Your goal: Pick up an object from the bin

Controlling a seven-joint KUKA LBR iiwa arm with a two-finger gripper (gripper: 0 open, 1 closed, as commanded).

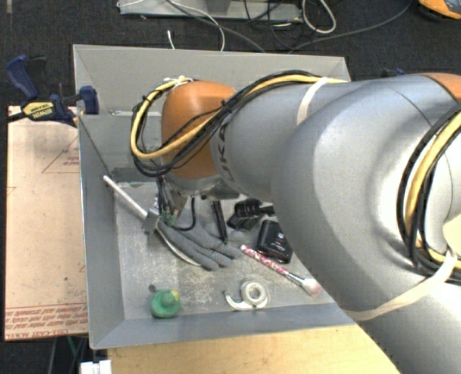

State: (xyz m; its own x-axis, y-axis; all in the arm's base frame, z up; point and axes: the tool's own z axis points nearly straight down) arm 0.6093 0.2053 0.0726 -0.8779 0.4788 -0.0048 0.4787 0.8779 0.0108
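Gripper (167, 213) low in the left-middle of the bin (104, 287), tucked under the arm's orange cover (195, 127). Cannot tell from here whether it is open or shut; the wrist and its hanging wires block the tips.

Directly under it two things meet: the lower end of a thin silver rod (125, 196), which lies slanted toward the left wall, and the cuff end of a grey glove (205, 249) spread flat toward the middle. Nothing seen held. Cannot say which of the two it is on.

Risks, my judgement:
- rod and glove touching, so a close could take both or pinch only cloth
- glove limp, likely to sag and drag the rod
- rod thin and smooth, could pivot or slip out
- sloped left wall near, little room to shift
- yellow and black cables (149, 142) hang close and could snag

Elsewhere: black pieces (275, 241) and a pink-handled brush (281, 266) right of the glove; green toy (165, 304) and white ring-shaped thing (250, 294) near the front wall.

Bin floor grey, speckled, bare metal. Room floor dark carpet (59, 14), loose cords lying beyond the far rim
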